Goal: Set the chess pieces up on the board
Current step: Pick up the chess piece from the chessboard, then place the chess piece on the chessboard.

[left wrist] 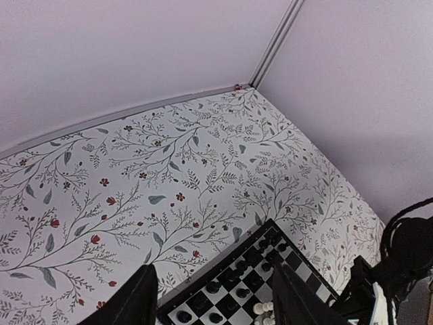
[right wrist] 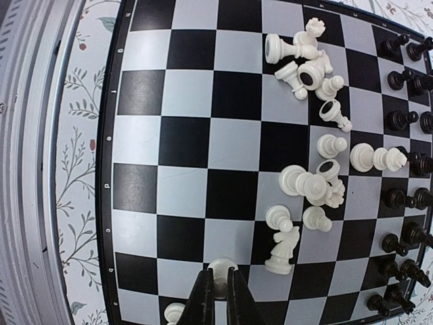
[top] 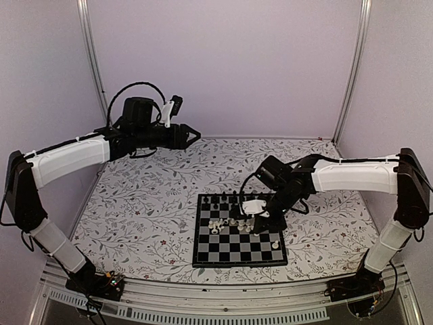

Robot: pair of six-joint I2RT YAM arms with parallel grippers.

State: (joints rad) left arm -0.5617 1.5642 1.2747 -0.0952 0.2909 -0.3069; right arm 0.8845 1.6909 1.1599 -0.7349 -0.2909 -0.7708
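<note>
Right gripper stands low over the small square black-and-grey checkered chessboard, its two dark fingers clamped on a round-based cream-white plastic piece. The base of this piece shows just beyond the fingertips; its upper body is covered by the fingers, so its kind cannot be confirmed. Just ahead of the gripper lie the loose cream-white plastic chessmen, most tipped on their sides in a scatter across the middle squares, the nearest a horse-headed one just beside the held piece. The tiny black plastic chessmen stand upright in rows along the far edge, well apart from the gripper. Their shapes at the margin of the right wrist view are too small and distorted to identify. One more cream-white piece is cut off by the bottom edge of that view. From overhead, the right wrist hides the held piece entirely. Left gripper hangs raised over the far left of the floral-patterned tabletop, well apart from the board, fingers spread with nothing between them. Its wrist view takes in only one corner of the board.
</note>
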